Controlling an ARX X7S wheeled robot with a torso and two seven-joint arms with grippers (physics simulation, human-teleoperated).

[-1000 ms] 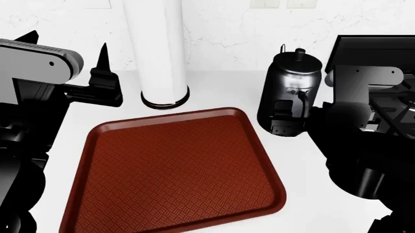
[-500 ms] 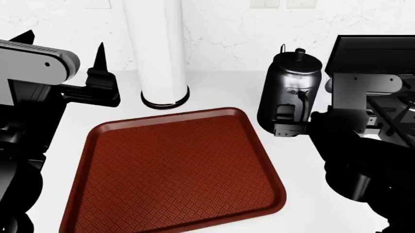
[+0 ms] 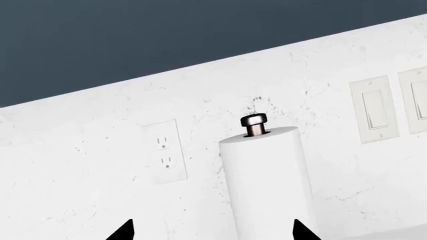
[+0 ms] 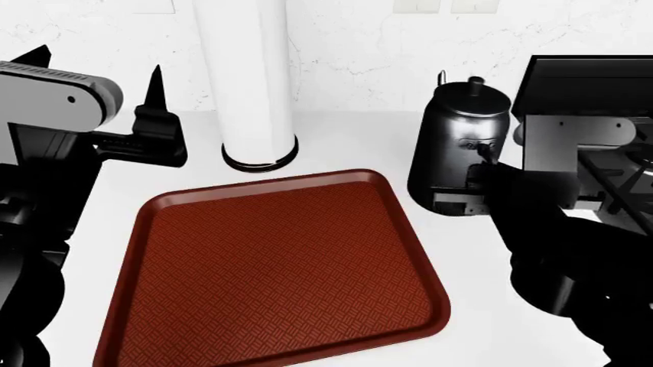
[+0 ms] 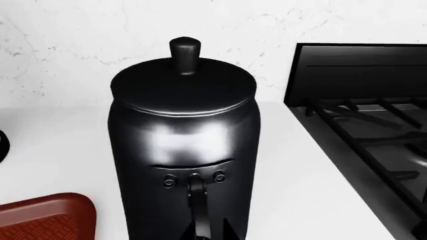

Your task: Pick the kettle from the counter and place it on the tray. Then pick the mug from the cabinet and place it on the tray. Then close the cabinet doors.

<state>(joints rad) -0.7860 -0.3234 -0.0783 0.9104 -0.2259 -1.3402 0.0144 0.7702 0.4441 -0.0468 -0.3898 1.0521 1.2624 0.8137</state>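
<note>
Standing upright on the white counter, the glossy black kettle sits just beyond the tray's far right corner, between the tray and the black stovetop; its domed lid carries a small knob, and its thin loop handle faces the right arm; the right gripper is pressed up against the kettle's lower side at that handle, but whether its jaws are clenched on the handle or released cannot be told, since the dark arm hides them in the head view and the right wrist view shows only the handle running down between the dark fingertips, close on both sides of it at the picture's bottom edge; the dark red tray lies flat on the counter with its diamond-textured surface bare; behind it, near its far edge, stands a tall white paper towel roll on a black base ring, topped by a metal cap; the left gripper hovers well to the left of the roll, its two pointed fingertips spread apart and holding nothing; a wall socket and light switches are set in the marbled white wall.
</note>
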